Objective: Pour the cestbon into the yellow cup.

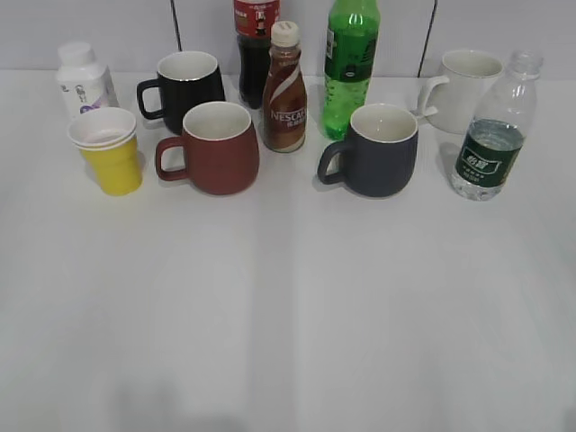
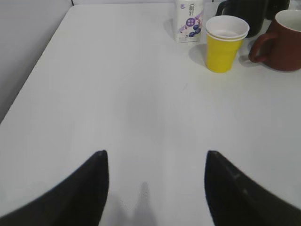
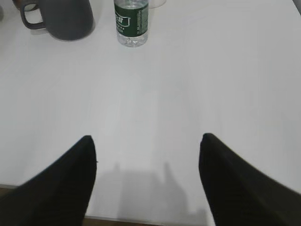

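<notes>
The cestbon (image 1: pixel 490 148), a small clear capless bottle with a dark green label, stands upright at the right of the table; it also shows in the right wrist view (image 3: pixel 131 21). The yellow cup (image 1: pixel 109 151) with a white rim stands at the left, and also shows in the left wrist view (image 2: pixel 225 43). My left gripper (image 2: pixel 155 155) is open and empty above bare table, well short of the cup. My right gripper (image 3: pixel 146 139) is open and empty near the table's front edge, well short of the bottle. Neither gripper shows in the exterior view.
Along the back stand a white yoghurt bottle (image 1: pixel 83 79), a black mug (image 1: pixel 187 88), a red mug (image 1: pixel 216 147), a cola bottle (image 1: pixel 256 49), a Nescafe bottle (image 1: pixel 284 90), a green soda bottle (image 1: pixel 349 67), a dark blue mug (image 1: pixel 379 149) and a white mug (image 1: pixel 466 88).
</notes>
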You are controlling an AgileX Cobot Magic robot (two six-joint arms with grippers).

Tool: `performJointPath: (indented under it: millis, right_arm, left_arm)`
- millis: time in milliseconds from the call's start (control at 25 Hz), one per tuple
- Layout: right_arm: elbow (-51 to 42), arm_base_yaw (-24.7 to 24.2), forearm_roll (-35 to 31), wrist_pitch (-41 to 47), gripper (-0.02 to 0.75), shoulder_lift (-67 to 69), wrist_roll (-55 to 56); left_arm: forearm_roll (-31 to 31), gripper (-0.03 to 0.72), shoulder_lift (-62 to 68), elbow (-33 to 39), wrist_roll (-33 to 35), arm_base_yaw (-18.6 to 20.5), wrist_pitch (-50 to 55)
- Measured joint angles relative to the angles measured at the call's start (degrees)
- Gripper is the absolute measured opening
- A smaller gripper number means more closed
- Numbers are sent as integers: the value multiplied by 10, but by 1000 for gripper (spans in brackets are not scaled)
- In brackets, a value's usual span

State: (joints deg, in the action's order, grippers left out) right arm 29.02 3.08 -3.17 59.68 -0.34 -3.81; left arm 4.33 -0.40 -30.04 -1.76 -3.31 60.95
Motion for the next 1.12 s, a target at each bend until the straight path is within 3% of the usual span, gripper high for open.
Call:
performJointPath:
  millis: [1120]
  right_arm:
    - [0,0,0,0,511,0,0]
  left_arm:
    - [0,459,0,0,0,0,0]
